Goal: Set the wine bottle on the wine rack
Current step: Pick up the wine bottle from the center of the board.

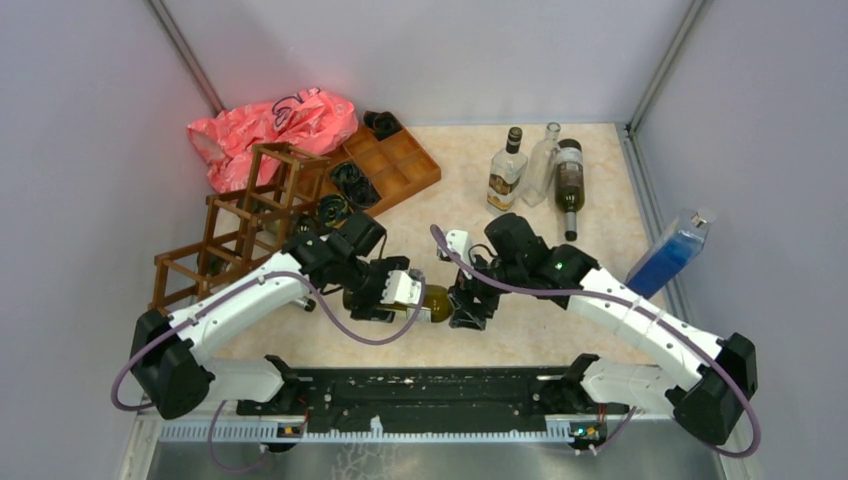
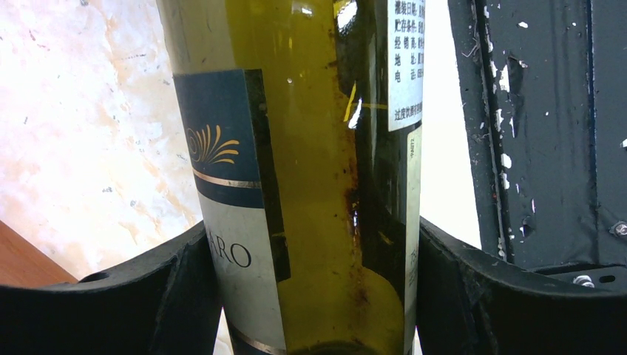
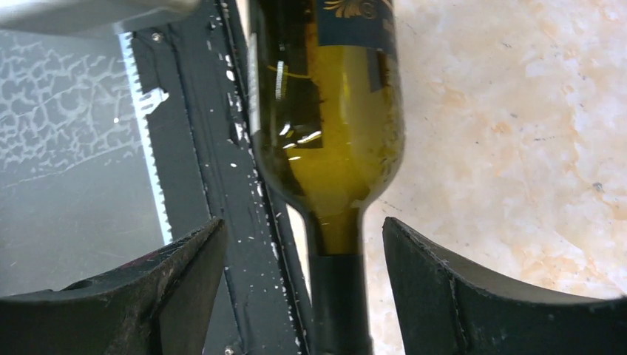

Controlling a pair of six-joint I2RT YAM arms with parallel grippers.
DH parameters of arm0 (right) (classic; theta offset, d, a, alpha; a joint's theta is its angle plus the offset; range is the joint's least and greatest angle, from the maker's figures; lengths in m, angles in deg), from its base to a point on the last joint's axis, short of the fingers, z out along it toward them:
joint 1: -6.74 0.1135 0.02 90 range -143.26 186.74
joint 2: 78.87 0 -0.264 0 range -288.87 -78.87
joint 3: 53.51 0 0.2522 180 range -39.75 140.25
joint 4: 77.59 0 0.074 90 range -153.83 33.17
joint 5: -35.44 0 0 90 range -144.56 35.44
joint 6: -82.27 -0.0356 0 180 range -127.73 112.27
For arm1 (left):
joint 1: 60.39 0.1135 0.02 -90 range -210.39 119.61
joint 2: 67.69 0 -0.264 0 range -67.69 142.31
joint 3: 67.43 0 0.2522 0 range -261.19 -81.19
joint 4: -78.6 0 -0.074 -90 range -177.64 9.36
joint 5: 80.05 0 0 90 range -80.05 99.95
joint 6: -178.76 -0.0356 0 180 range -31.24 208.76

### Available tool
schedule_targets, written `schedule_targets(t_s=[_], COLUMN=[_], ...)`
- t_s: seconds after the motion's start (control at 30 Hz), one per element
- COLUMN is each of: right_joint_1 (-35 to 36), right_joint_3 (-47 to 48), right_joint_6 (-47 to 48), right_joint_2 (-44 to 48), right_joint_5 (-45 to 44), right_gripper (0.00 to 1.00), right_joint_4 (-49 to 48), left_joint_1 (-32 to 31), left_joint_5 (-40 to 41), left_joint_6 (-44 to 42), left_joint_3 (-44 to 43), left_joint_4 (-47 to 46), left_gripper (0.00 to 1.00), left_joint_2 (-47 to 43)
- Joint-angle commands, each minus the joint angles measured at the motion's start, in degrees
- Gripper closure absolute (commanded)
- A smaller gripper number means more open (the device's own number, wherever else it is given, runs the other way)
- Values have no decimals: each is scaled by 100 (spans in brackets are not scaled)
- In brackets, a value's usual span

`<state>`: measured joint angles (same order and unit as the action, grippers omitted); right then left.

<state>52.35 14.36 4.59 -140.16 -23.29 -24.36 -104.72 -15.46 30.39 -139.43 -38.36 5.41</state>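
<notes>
Top external view: left end effector (image 2: 312,244) pinches the wine bottle (image 1: 436,303), sideways near the tabletop's (image 1: 460,175) front; right end effector (image 3: 303,237) spread around its neck. Level carry left suits the wine rack (image 1: 240,225).

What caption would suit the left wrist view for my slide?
Left tool clamps the body of the green wine bottle, marbled tabletop behind.
</notes>
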Motion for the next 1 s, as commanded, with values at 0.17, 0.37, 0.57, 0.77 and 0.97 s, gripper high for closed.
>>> schedule_targets(t_s=[0.17,0.37,0.57,0.77,0.97], right_joint_1=[31,307,528,590,586], right_joint_3=[-14,-53,-87,-99,21], right_joint_6=[-158,-103,-142,-181,-515], right_joint_2=[-227,-300,-493,-472,-322], right_joint_5=[-330,-317,-293,-192,-247], right_gripper=[28,36,45,72,100], right_joint_4=[-234,-176,-108,-174,-202], left_joint_1=[-110,-111,-115,-115,-116], left_joint_5=[-261,-201,-169,-177,-88], left_joint_6=[-252,-256,-260,-188,34], left_joint_3=[-296,-275,-272,-166,62], left_joint_4=[-221,-338,-433,-573,-935], left_gripper=[100,100,100,100,84], left_joint_2=[-304,-356,-419,-490,-615])
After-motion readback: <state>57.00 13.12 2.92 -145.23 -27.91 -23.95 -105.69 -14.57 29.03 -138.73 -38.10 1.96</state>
